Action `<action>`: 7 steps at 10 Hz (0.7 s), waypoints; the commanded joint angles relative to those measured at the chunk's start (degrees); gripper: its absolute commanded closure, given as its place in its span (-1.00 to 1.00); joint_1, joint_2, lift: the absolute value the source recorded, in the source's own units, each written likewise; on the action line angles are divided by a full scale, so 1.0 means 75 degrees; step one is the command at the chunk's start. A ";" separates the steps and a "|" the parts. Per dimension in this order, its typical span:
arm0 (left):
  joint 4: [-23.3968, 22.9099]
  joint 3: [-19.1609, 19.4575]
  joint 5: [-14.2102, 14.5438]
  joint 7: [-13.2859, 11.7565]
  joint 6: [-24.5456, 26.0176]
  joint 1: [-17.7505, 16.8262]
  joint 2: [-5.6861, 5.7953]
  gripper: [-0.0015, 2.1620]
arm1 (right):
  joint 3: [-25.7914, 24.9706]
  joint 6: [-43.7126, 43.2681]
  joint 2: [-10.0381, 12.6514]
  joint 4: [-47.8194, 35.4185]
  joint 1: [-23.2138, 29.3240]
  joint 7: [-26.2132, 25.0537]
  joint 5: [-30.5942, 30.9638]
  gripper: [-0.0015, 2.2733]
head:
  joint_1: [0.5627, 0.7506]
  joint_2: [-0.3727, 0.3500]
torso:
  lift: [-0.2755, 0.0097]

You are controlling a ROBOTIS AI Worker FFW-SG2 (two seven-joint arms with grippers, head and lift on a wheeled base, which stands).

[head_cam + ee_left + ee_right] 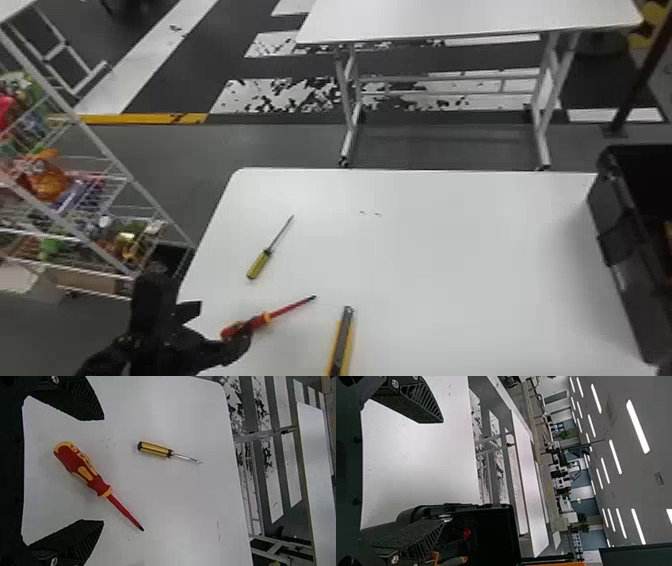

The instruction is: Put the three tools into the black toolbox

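Observation:
My left gripper point(215, 320) is over the table's near left part, beside the red and orange screwdriver point(255, 322). In the left wrist view that gripper point(104, 471) is open, and the red screwdriver point(89, 473) lies between its spread fingers without being gripped. The yellow screwdriver point(265, 257) lies farther back on the table. A yellow and grey cutter point(342, 340) rests right of the red screwdriver. At the right edge stands the black toolbox point(620, 240). My right gripper point(442, 471), in the right wrist view, is open beside the black toolbox point(494, 534), which holds some items.
The white table point(450, 250) carries the tools. A wire shelf point(100, 145) with colourful goods stands left of it. Beyond a strip of grey floor is another white table point(465, 20).

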 commanded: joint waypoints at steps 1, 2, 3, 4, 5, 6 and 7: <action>0.0210 -0.0261 -0.0455 -0.0376 0.0244 -0.0153 0.0374 -0.93 | -0.0065 -0.0034 0.0007 -0.0043 0.0109 0.0006 -0.0031 -0.91 | 0.41 0.73 | 0.57; 0.0245 -0.0296 -0.0572 -0.0716 0.0408 -0.0199 0.0550 -0.93 | -0.0135 -0.0080 0.0007 -0.0055 0.0180 0.0018 -0.0067 -0.91 | 0.41 0.72 | 0.57; 0.0257 -0.0261 -0.0596 -0.0951 0.0408 -0.0211 0.0738 -0.93 | -0.0170 -0.0104 0.0007 -0.0066 0.0215 0.0030 -0.0067 -0.91 | 0.41 0.69 | 0.57; 0.0280 -0.0226 -0.0619 -0.1126 0.0431 -0.0223 0.0925 -0.93 | -0.0182 -0.0104 0.0007 -0.0090 0.0262 0.0030 -0.0067 -0.91 | 0.41 0.68 | 0.57; 0.0303 -0.0226 -0.0771 -0.1337 0.0455 -0.0258 0.1019 -0.93 | -0.0182 -0.0104 0.0007 -0.0102 0.0285 0.0030 -0.0067 -0.91 | 0.41 0.69 | 0.57; 0.0350 -0.0226 -0.0865 -0.1513 0.0478 -0.0305 0.1195 -0.93 | -0.0182 -0.0104 0.0007 -0.0113 0.0309 0.0042 -0.0078 -0.91 | 0.41 0.71 | 0.57; 0.0421 -0.0226 -0.0900 -0.1677 0.0525 -0.0399 0.1382 -0.93 | -0.0194 -0.0104 0.0007 -0.0137 0.0344 0.0042 -0.0078 -0.90 | 0.41 0.73 | 0.57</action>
